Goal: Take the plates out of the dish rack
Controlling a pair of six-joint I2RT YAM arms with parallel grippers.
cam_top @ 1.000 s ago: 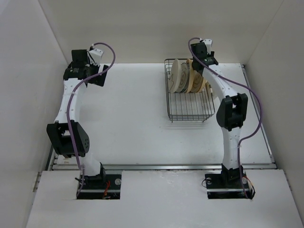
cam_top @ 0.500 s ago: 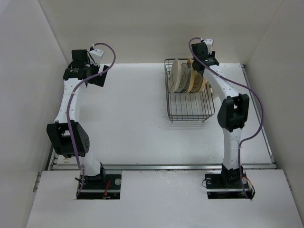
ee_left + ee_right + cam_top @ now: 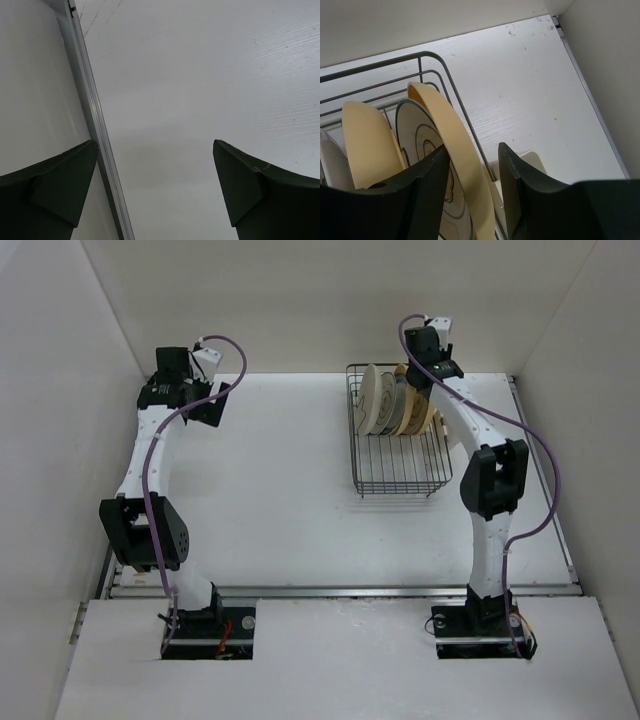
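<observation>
Plates (image 3: 388, 400) stand upright in the dish rack (image 3: 400, 478), right tool (image 3: 472, 150) open astride the yellow-orange plate (image 3: 445, 120), left tool (image 3: 155, 145) open.

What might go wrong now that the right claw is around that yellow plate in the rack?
1. The right gripper straddles the yellow plate at its rim, with a gap on one side. A shallow pinch might let the plate slip when lifted.
2. The ringed plate stands right beside it and may get dragged or tipped.
3. The rack has a wire running close by the gripper, which might snag on it.
</observation>
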